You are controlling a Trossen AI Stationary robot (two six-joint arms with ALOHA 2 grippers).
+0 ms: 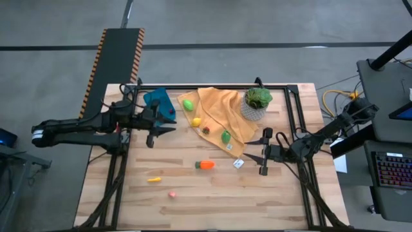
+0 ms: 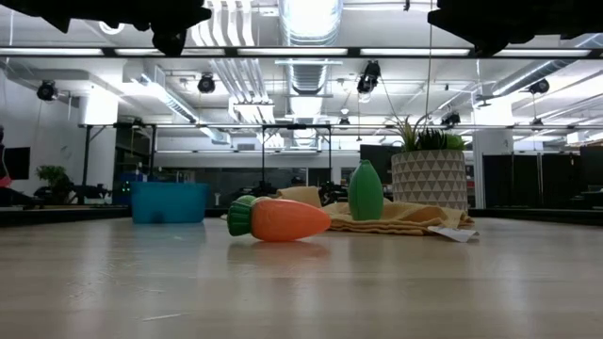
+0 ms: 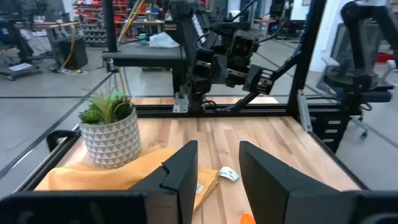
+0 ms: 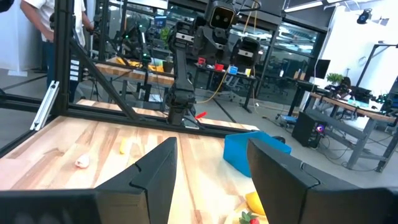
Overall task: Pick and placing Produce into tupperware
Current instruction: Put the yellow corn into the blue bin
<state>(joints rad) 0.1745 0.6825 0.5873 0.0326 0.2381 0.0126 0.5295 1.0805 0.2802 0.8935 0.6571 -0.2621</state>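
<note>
The blue tupperware (image 1: 161,103) stands on the table at the far left, also in the low view (image 2: 170,201). On the orange-yellow cloth (image 1: 219,116) lie a green piece (image 1: 188,104), a yellow one (image 1: 196,121), a red one (image 1: 206,129) and another green one (image 1: 226,136). An orange carrot (image 1: 205,165), a yellow piece (image 1: 153,180) and a pink piece (image 1: 172,194) lie on bare wood. My left gripper (image 1: 168,125) hovers level just near of the tupperware, open with nothing between its fingers (image 3: 217,180). My right gripper (image 1: 248,149) hangs open and level by the cloth's right corner (image 4: 211,180).
A leafy plant in a pale patterned pot (image 1: 257,103) stands on the cloth's far right part. A small white tag (image 1: 238,164) lies right of the carrot. A black frame (image 1: 293,129) runs along the table's sides. Bare wood stretches along the near edge.
</note>
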